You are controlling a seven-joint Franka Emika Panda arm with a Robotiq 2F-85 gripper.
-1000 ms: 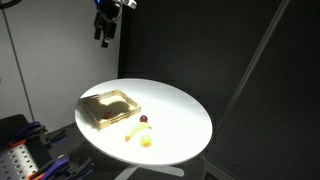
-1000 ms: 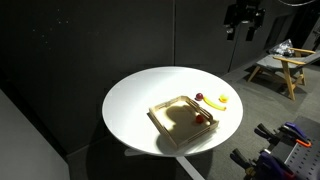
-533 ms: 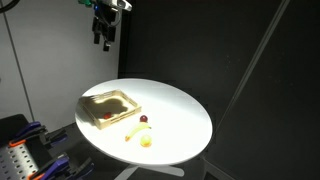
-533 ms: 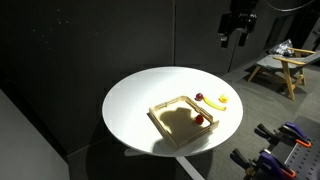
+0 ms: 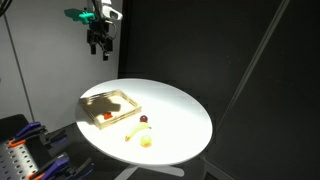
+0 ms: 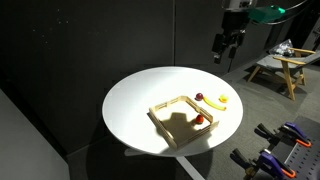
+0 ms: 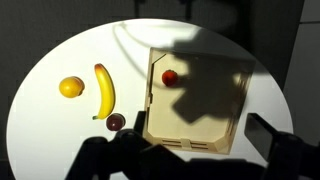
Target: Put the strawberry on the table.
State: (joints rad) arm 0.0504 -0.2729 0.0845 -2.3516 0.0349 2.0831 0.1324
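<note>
The strawberry is a tiny orange-red piece lying inside the wooden tray, near one corner. It also shows in both exterior views. The tray sits on the round white table. My gripper hangs high above the table, off to the tray's side, open and empty. In the wrist view its dark fingers frame the bottom edge, wide apart.
A maroon round piece, a yellow banana and a yellow round fruit lie on the table beside the tray. A wooden armchair stands behind. Dark and grey panels surround the table.
The gripper has come lower and shifted sideways toward the tray side of the table. The objects on the table have not moved.
</note>
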